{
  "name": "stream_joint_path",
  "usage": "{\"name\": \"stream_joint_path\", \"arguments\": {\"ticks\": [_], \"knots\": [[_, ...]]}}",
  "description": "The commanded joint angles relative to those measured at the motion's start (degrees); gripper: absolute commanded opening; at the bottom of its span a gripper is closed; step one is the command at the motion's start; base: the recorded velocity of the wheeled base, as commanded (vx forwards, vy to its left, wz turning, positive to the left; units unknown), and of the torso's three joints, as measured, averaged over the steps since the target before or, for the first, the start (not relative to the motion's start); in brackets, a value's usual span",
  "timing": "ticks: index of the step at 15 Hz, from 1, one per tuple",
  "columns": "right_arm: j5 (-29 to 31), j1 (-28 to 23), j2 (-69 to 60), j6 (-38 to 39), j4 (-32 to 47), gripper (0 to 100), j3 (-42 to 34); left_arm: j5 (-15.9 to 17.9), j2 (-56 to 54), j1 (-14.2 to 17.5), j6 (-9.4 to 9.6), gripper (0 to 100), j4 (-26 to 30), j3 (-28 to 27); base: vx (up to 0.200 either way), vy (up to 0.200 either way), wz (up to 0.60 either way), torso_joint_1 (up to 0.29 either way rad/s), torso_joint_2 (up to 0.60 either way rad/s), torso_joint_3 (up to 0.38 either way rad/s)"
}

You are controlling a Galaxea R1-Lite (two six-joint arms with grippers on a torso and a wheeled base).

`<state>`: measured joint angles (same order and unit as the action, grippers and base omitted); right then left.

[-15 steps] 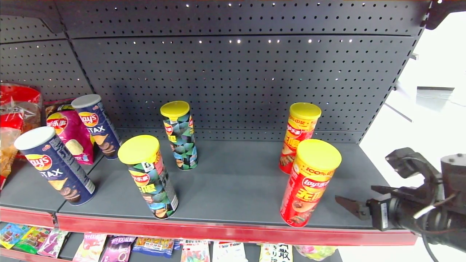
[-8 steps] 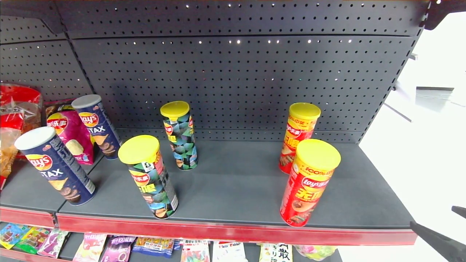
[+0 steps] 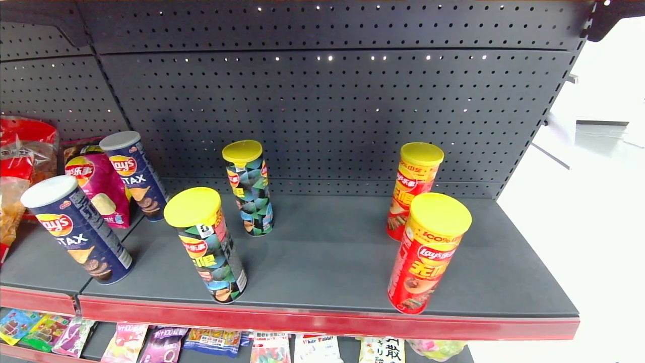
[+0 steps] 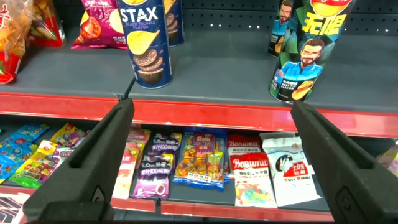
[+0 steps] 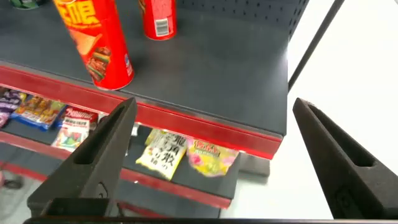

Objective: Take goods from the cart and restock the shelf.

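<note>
Several chip cans stand upright on the dark shelf: two red cans at the right, two dark patterned cans in the middle and two blue cans at the left. My left gripper is open and holds nothing, in front of the shelf's red front edge, below a blue can and a patterned can. My right gripper is open and holds nothing, off the shelf's right end, with the front red can beyond it.
Chip bags and a red bag sit at the shelf's left end. Snack packets lie on the lower shelf. A pegboard wall backs the shelf. A wide gap separates the patterned cans from the red cans.
My right gripper, seen open at the shelf's right end one second ago, drew back up and to the right and left the head view. The cans have not moved.
</note>
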<state>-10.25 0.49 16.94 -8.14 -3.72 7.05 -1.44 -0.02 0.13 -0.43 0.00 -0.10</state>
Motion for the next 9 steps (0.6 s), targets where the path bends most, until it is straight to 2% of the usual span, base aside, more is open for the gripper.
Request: {"name": "stream_joint_path", "arguments": {"ticks": [1, 6, 8, 9], "knots": [[-0.1, -0.8, -6.5, -0.1, 0.0, 100, -2.1, 0.0, 0.0, 0.0, -0.01, 100, 0.0, 0.0, 0.0, 0.0, 0.0, 0.0, 0.0, 0.0], [-0.2, 0.1, -10.3, -0.4, 0.0, 100, -3.5, -0.1, 0.0, 0.0, -0.01, 100, 0.0, 0.0, 0.0, 0.0, 0.0, 0.0, 0.0, 0.0], [-0.2, -0.3, -10.3, -0.3, 0.0, 100, -3.5, 0.0, 0.0, 0.0, -0.01, 100, 0.0, 0.0, 0.0, 0.0, 0.0, 0.0, 0.0, 0.0], [-0.2, -2.5, -11.6, -0.3, 0.0, 100, -4.7, -0.1, 0.0, 0.0, -0.01, 100, 0.0, 0.0, 0.0, 0.0, 0.0, 0.0, 0.0, 0.0]]}}
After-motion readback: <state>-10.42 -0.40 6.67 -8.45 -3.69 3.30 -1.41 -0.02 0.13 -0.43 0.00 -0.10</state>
